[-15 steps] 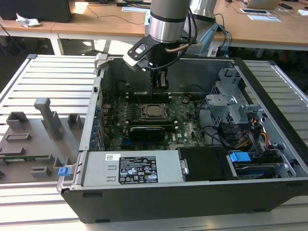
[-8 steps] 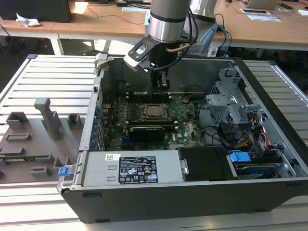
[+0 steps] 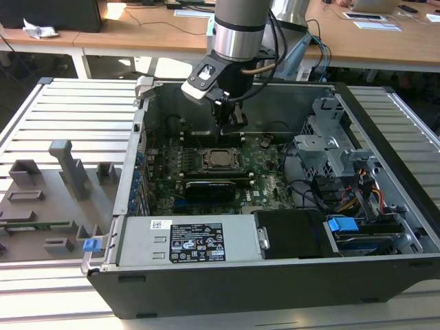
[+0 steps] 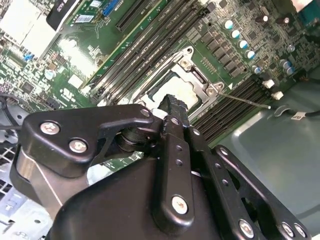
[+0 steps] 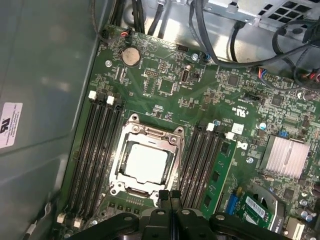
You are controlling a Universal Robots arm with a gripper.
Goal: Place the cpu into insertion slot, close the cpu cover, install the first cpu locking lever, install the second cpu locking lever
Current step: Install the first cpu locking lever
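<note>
In the exterior view, I see the gripper [image 3: 230,125] lowered into the open computer case [image 3: 289,103]. It hangs just above the far edge of the insertion slot [image 3: 218,159]. In the second wrist view the fingers [image 4: 172,107] are pressed together with nothing between them, close to the cpu cover [image 4: 200,82]. A thin locking lever [image 4: 245,99] juts out sideways from the socket, unlatched I think. In the first wrist view the cpu [image 5: 146,164] lies seated in the slot. The cover's silver frame lies flat around it, and the fingertips are just beside one edge.
</note>
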